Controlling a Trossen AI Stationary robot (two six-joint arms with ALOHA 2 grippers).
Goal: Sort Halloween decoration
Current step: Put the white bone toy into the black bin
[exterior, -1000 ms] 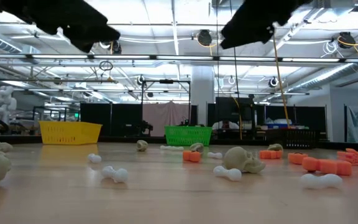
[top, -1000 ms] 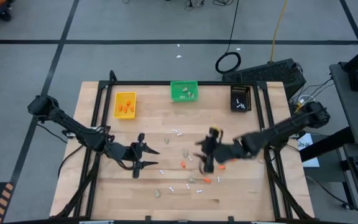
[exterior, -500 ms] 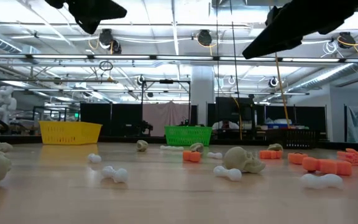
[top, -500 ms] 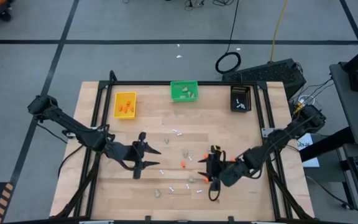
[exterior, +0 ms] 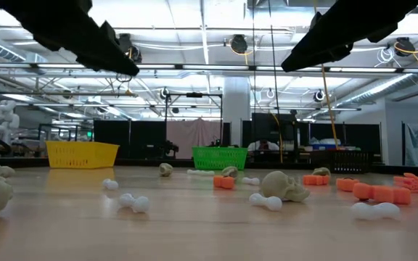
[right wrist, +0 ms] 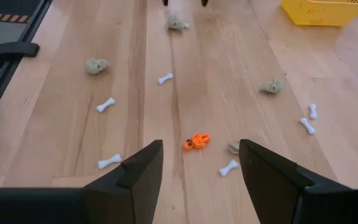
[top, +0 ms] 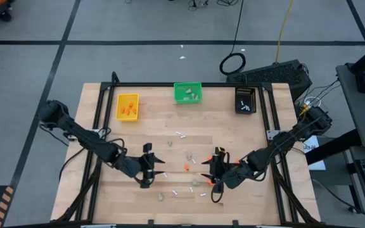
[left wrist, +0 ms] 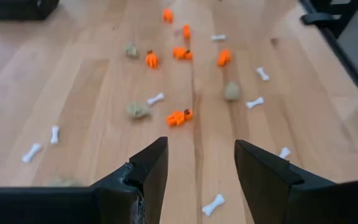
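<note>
three bins are counted along the far edge of the table (top: 100, 136): a yellow bin (top: 127, 106) with orange pieces inside, a green bin (top: 187, 92) with beige-grey lumps inside, and a black bin (top: 245, 99) with white sticks inside. two arms are seen over the near half of the table. the left gripper (top: 155, 167) is held above the wood with its fingers parted and nothing between them; the right gripper (top: 207, 171) is likewise held spread and empty. the halloween decoration (top: 186, 167) is scattered loose on the boards, mostly between the two grippers and toward the near edge. in the left wrist view, six orange pieces, about four lumps and about eight white sticks are counted; an orange piece (left wrist: 179, 116) lies ahead of the parted fingers (left wrist: 146, 163), apart from them. in the right wrist view, one orange piece (right wrist: 196, 141), about four lumps and six white sticks are counted, the orange piece lying just ahead of the gap between the fingers. the low view shows skull shapes on the lumps (exterior: 283, 185) and knobbed bone ends on the sticks (exterior: 373, 210), which the high view does not resolve.
</note>
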